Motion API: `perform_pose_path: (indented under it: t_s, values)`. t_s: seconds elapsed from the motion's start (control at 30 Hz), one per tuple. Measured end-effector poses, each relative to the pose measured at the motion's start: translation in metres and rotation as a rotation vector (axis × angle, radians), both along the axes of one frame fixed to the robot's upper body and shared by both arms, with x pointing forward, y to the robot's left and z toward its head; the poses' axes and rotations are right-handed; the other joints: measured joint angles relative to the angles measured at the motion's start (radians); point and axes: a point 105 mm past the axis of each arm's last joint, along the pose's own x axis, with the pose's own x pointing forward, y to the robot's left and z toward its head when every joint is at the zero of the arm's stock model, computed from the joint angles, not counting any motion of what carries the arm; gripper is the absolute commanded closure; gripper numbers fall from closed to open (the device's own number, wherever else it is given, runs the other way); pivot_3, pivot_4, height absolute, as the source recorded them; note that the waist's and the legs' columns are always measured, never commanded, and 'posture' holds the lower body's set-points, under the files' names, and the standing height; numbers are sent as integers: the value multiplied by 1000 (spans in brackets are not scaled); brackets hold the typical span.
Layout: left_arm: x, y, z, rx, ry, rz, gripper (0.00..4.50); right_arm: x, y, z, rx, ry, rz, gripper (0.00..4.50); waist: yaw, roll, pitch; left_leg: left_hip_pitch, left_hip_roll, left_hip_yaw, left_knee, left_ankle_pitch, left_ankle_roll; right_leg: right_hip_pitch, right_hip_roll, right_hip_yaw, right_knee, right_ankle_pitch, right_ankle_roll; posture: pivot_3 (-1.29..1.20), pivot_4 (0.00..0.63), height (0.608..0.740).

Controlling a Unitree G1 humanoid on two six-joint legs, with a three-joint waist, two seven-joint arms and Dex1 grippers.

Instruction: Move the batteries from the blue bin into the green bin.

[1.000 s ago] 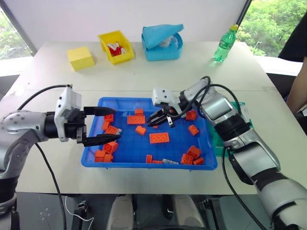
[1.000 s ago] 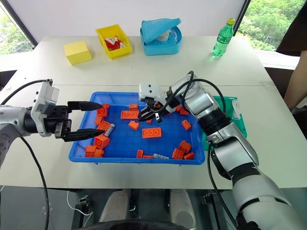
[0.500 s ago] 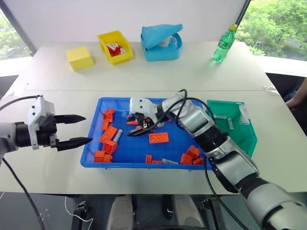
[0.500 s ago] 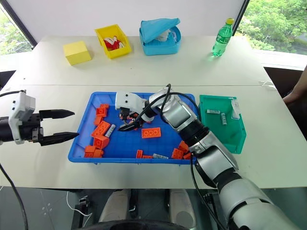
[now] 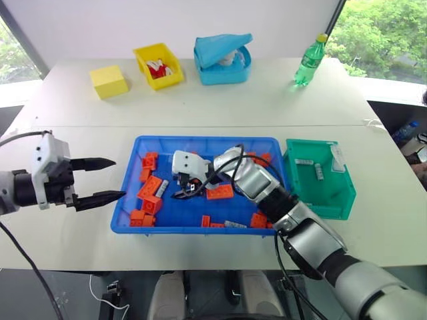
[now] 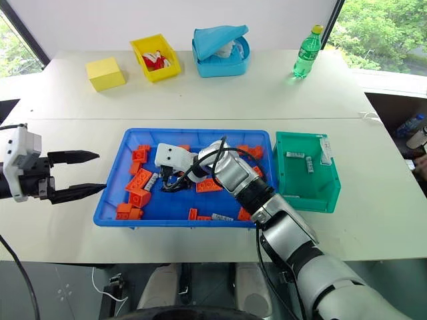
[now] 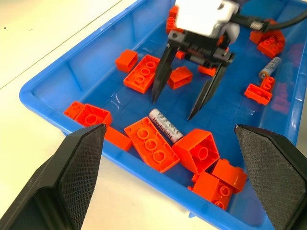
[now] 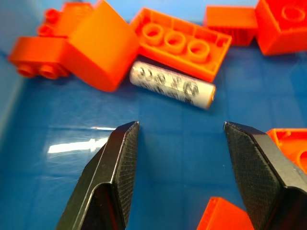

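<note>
You see the table bearing everything; the blue bin is the landmark, lying at the near middle. Right of the blue bin, just beside its wall, stands the green bin, with two batteries on its floor, one nearer the blue bin, one farther. Beyond the blue bin, well apart, you find a light-blue tub, a yellow bin, a yellow block and a green bottle. Inside the blue bin lie orange bricks scattered across the floor; among them one battery lies near the left wall beside a long brick, and another lies by the near wall. The right gripper hangs inside the blue bin, jaws apart and empty, tips just short of the left battery; the left gripper hovers outside the blue bin's left wall, jaws apart, holding nothing.
</note>
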Motion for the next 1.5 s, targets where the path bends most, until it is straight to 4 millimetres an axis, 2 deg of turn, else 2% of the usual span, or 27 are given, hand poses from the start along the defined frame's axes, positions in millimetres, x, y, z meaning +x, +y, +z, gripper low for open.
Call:
perform_pose_path:
  t_s: [0.03,0.13,0.2,0.53,0.83,0.93,1.03,1.2,1.3,1.4,1.5]
  values:
    - [0,0,0,0,1,1,0,0,2,0,2,0,0,1651,0,0,0,0,0,0,0,0,0,0,0,0,0,0,0,0,150,736]
    - [0,0,0,-1,2,4,0,-2,7,-1,10,14,4,905,1,0,0,0,0,0,0,0,0,0,0,0,0,0,0,0,150,736]
    - [0,0,0,1,2,3,0,-3,8,-1,11,16,5,22,1,0,0,0,0,0,0,0,0,0,0,0,0,0,0,0,150,736]
    - [0,-3,1,5,-8,-6,0,-8,13,0,21,84,-10,22,1,0,0,0,0,0,0,0,0,0,0,0,0,0,0,0,150,736]
    - [1,-4,3,0,-20,-5,0,-12,27,-5,53,78,-26,22,1,0,0,0,0,0,0,0,0,0,0,0,0,0,0,0,150,736]
    - [1,-4,3,0,-17,-7,0,-8,25,-6,61,58,-38,869,1,0,0,0,0,0,0,0,0,1,0,0,0,0,0,0,150,736]
    - [2,-6,5,-1,-24,-18,0,-5,22,-6,64,54,-51,2307,1,0,0,0,0,0,0,0,0,1,0,0,0,0,0,0,150,736]
    - [4,-10,8,-1,-30,-36,0,-6,11,-2,47,59,-50,2321,2,0,0,0,0,0,0,0,0,0,0,0,0,0,0,0,150,736]
    - [6,-15,6,-12,-22,-57,0,-6,-3,6,35,54,-57,2321,6,0,0,0,0,0,0,0,0,0,-1,0,0,0,0,0,150,736]
    - [6,-24,5,-38,-18,-98,0,-5,-19,26,52,23,-73,2321,5,0,0,0,0,0,0,0,0,0,0,0,0,0,0,0,150,736]
    - [3,-45,1,-64,5,-186,0,-2,-53,56,83,-2,-116,2321,10,-1,0,-1,0,-1,0,0,0,1,-1,0,-1,0,0,0,150,736]
